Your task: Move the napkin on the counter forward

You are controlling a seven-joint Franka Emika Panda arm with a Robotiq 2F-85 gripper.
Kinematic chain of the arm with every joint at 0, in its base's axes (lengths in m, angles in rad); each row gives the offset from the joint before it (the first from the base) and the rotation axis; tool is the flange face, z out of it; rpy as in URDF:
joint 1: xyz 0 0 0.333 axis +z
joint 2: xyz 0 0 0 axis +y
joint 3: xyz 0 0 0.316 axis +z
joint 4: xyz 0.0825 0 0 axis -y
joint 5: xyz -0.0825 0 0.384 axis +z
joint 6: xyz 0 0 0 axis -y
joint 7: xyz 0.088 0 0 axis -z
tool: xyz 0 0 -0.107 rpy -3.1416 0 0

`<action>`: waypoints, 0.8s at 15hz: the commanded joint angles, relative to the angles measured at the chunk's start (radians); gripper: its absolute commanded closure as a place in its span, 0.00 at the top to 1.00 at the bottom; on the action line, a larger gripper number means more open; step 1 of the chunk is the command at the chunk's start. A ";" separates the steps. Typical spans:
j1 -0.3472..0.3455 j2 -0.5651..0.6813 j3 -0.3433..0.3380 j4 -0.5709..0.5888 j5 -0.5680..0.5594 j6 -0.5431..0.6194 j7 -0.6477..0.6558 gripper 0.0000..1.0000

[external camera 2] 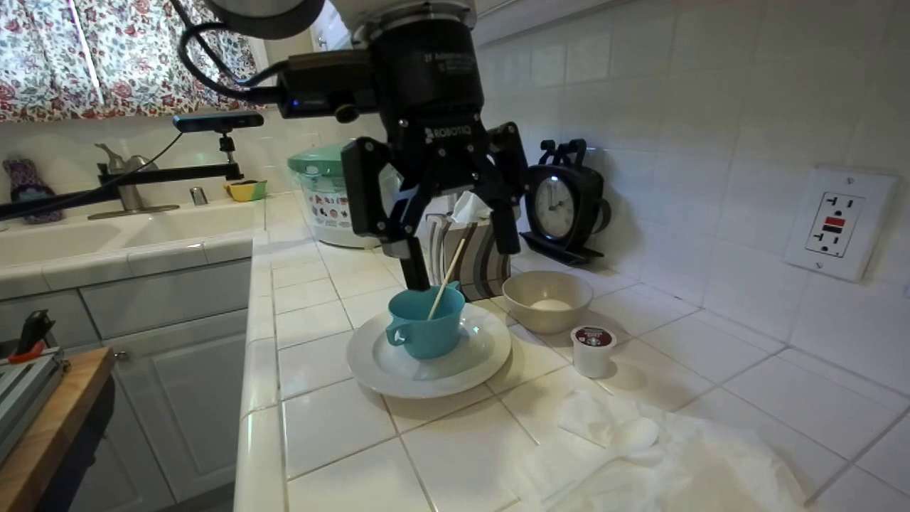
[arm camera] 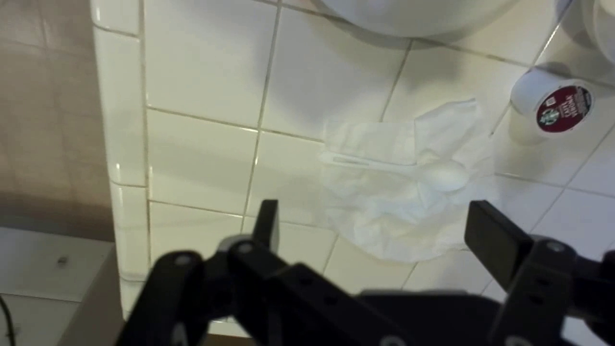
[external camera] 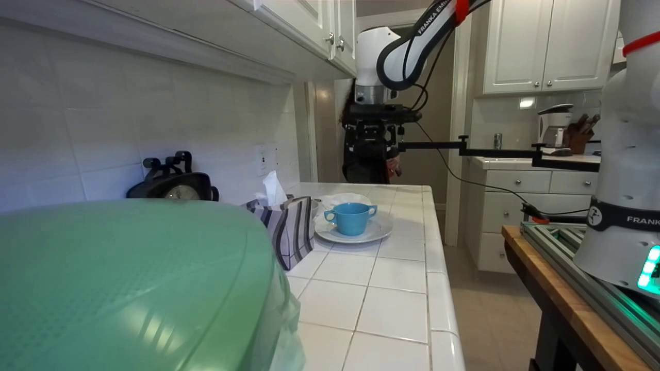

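The napkin point(arm camera: 408, 226) is a thin, crumpled white sheet lying on the counter. It also shows in both exterior views point(external camera 2: 718, 462) point(external camera: 350, 199). A white plastic spoon point(arm camera: 444, 176) lies on it. The counter point(arm camera: 202, 163) has white glossy tiles and shows in both exterior views point(external camera 2: 341, 441) point(external camera: 392, 309). My gripper point(arm camera: 375, 209) is open and empty, pointing down above the counter. In the wrist view the napkin lies below and ahead of the parted fingers, not touching them. The gripper also shows in an exterior view point(external camera 2: 461, 263).
A blue cup point(external camera 2: 426, 334) with a stick stands on a white plate point(external camera 2: 370, 366). A bowl point(external camera 2: 547, 302), a coffee pod point(arm camera: 543, 98), a striped tissue box point(external camera: 291, 232) and a black clock point(external camera 2: 565, 203) stand nearby. A green-lidded container point(external camera: 134, 278) and overhead cabinets point(external camera: 299, 20) flank the counter.
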 commanded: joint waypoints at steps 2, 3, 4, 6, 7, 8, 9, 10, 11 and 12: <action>0.050 0.037 -0.056 0.047 0.036 -0.048 0.016 1.00; 0.053 0.044 -0.058 0.060 0.043 -0.062 0.021 1.00; 0.055 0.046 -0.058 0.065 0.044 -0.071 0.024 1.00; 0.074 0.091 -0.068 0.084 0.009 -0.035 0.101 1.00; 0.083 0.118 -0.071 0.104 0.023 -0.039 0.118 1.00; 0.092 0.150 -0.076 0.121 0.031 -0.025 0.147 1.00; 0.101 0.184 -0.082 0.143 0.043 -0.017 0.174 1.00; 0.108 0.215 -0.088 0.163 0.056 -0.009 0.193 1.00; 0.115 0.252 -0.096 0.192 0.067 -0.006 0.213 1.00; 0.122 0.284 -0.106 0.219 0.077 0.001 0.233 1.00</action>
